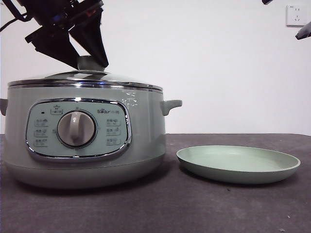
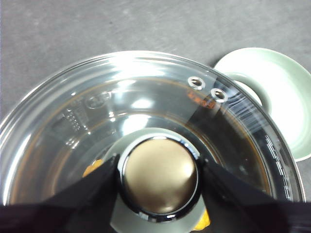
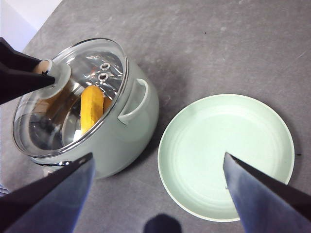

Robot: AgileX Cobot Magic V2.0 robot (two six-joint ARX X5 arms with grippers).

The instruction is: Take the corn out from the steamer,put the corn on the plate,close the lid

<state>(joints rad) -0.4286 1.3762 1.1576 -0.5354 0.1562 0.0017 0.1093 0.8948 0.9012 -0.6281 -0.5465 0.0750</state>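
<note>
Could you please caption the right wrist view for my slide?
Left gripper grips the lid knob on the steamer, corn inside; right gripper open above the empty plate.

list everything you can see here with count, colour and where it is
steamer: 1, pale grey-green with chrome rim, on the table beside the plate
lid: 1, clear glass with chrome rim, sitting on the steamer
corn: 1, yellow-orange, inside the steamer under the lid
plate: 1, pale green, bare, on the table beside the steamer
table: 1, dark grey
wall socket: 1, white, on the wall
left gripper: 1, black, jaws either side of the lid's knob
right gripper: 1, black, open, above the plate
</note>
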